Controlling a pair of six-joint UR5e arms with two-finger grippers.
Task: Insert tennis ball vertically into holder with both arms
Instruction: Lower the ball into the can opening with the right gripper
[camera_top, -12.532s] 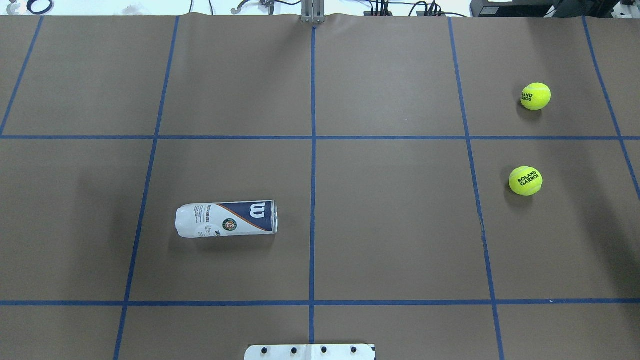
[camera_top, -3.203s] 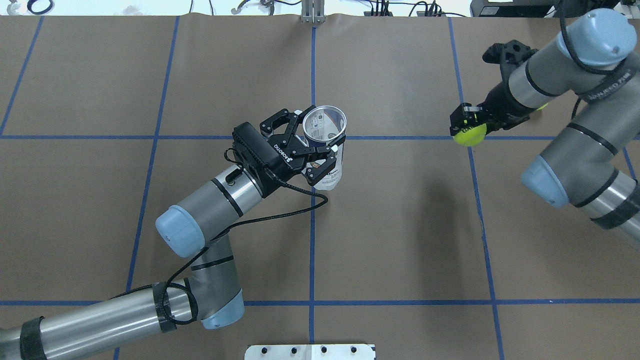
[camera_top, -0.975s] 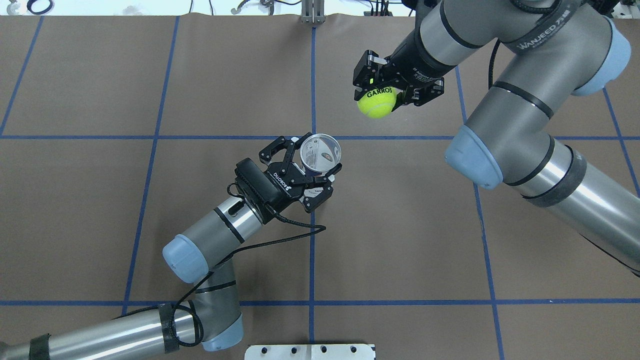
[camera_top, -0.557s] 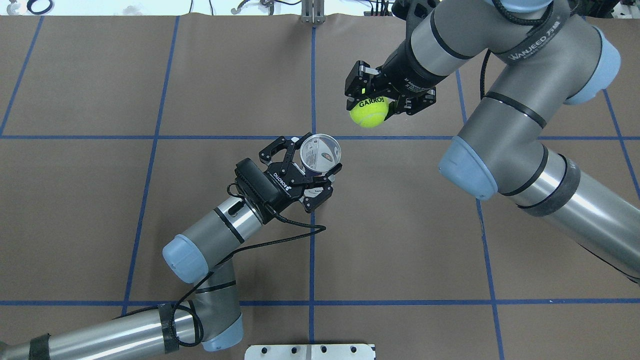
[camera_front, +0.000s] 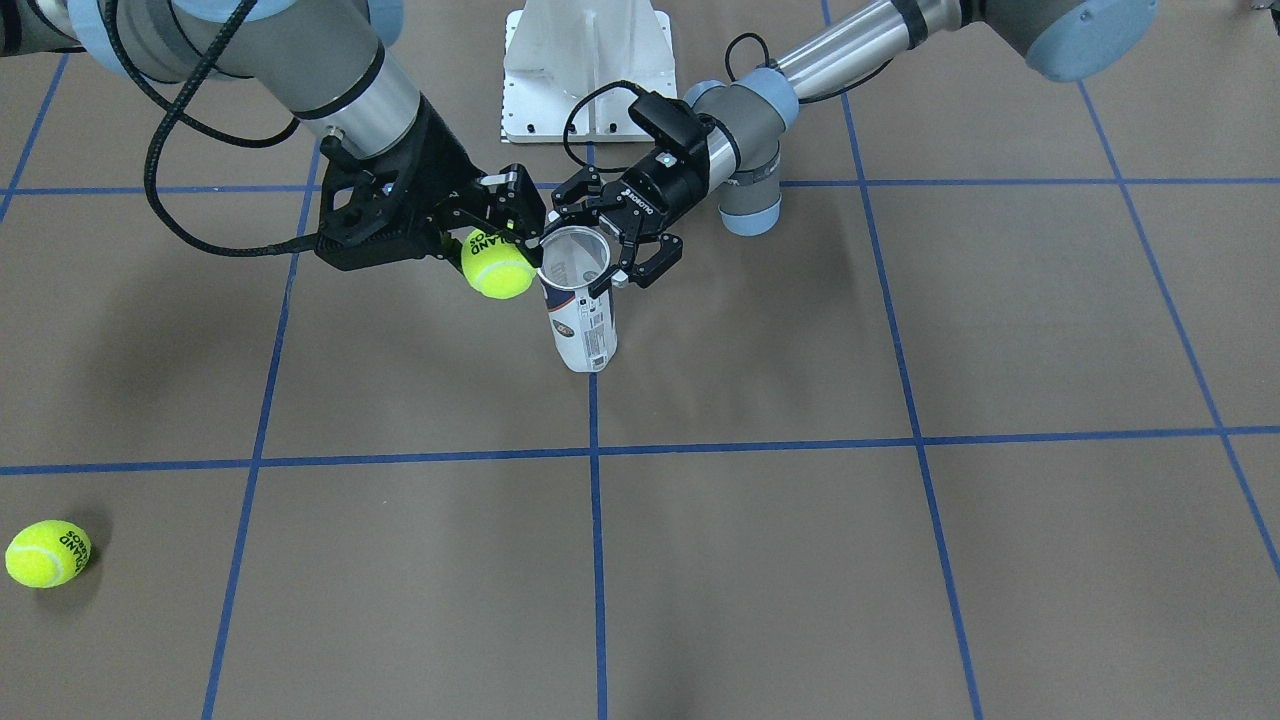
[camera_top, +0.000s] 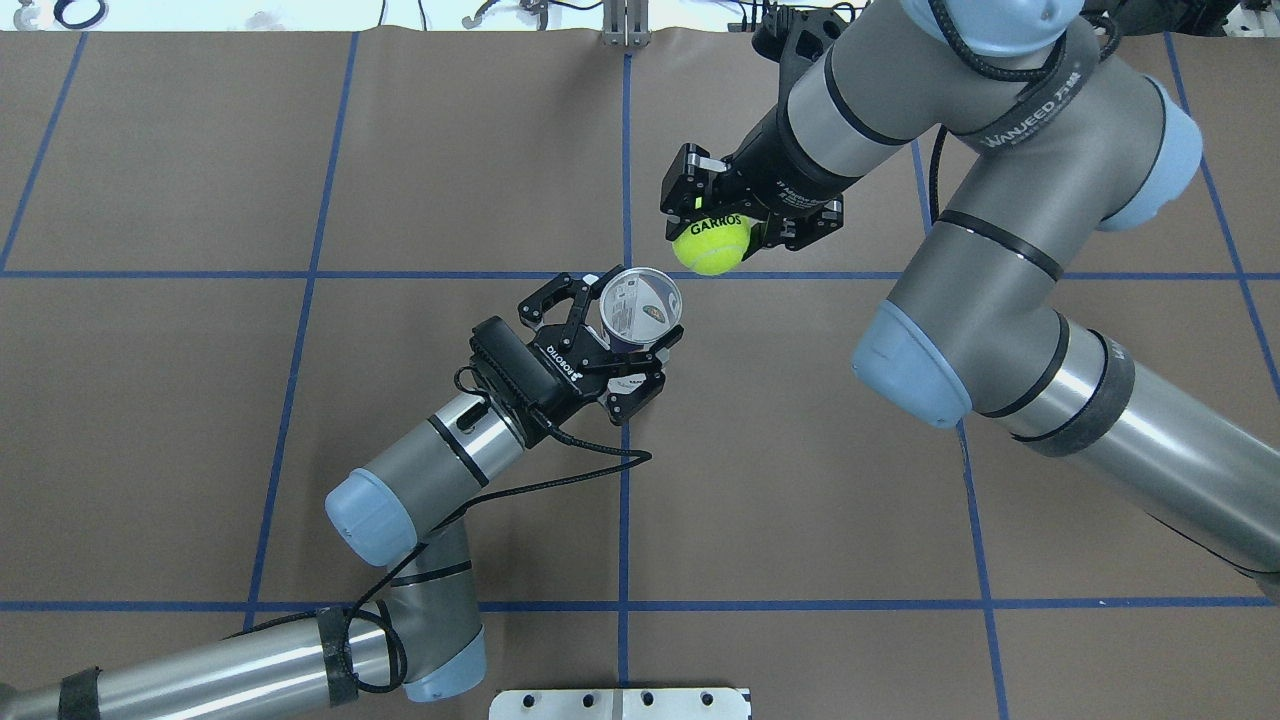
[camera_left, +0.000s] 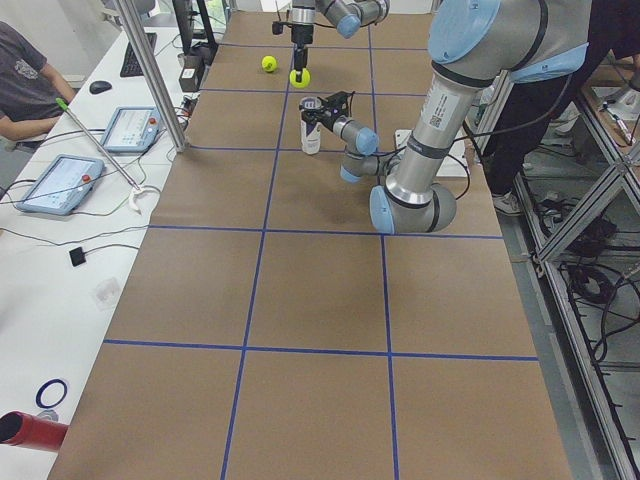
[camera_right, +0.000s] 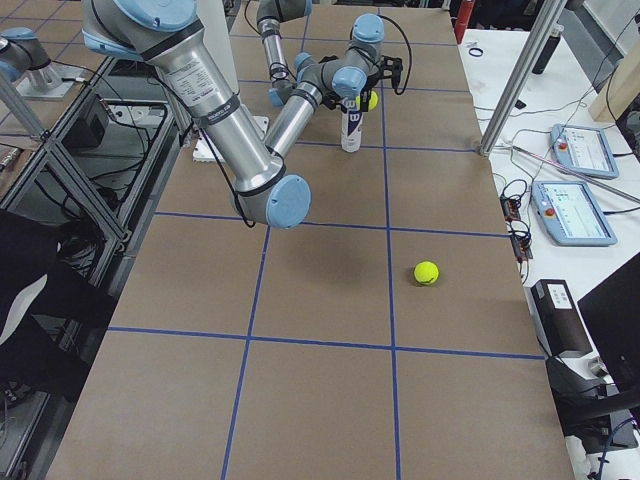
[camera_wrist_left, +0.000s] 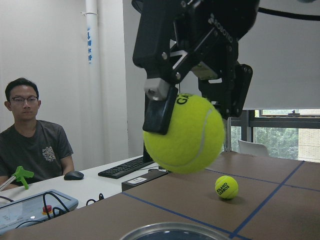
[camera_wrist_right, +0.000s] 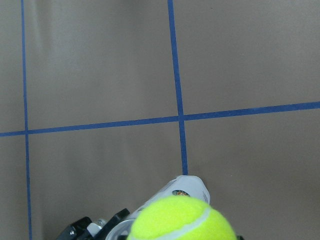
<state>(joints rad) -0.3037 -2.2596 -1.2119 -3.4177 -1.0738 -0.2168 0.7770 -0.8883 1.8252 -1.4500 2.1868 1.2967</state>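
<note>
- Where two blue tape lines (camera_top: 625, 150) cross near the middle of the table (camera_top: 800, 450), a clear can (camera_front: 583, 320) with a white and navy label is held upright, its silver-rimmed mouth facing up.
- The can is clasped just below the rim by the left gripper (camera_front: 612, 240), whose black fingers (camera_front: 650, 265) are spread wide enough to wrap round its body and press against it.
- Whether the foot of the can rests on the surface cannot be told.
- A yellow tennis ball (camera_top: 711, 248) printed "ROLAND GARROS" is pinched between the fingers of the right gripper (camera_top: 722, 222), which points downward.
- The ball is held higher than the rim and just to one side of the mouth, on the side away from the robot and toward its right; it is not inside the can.
- The table is covered in brown paper and divided into large squares by the tape.
- A second ball (camera_front: 47, 553) is seen lying alone on the paper, well apart from the can, toward the robot's right.
- A white base plate (camera_front: 585, 60) is fixed at the robot's edge of the table.
- Past the far edge, a white bench is seen with a keyboard (camera_wrist_left: 127, 166), a mouse (camera_wrist_left: 74, 175) and two tablets (camera_left: 135, 128); a man (camera_wrist_left: 32, 135) in glasses and a grey T-shirt is seated there.
</note>
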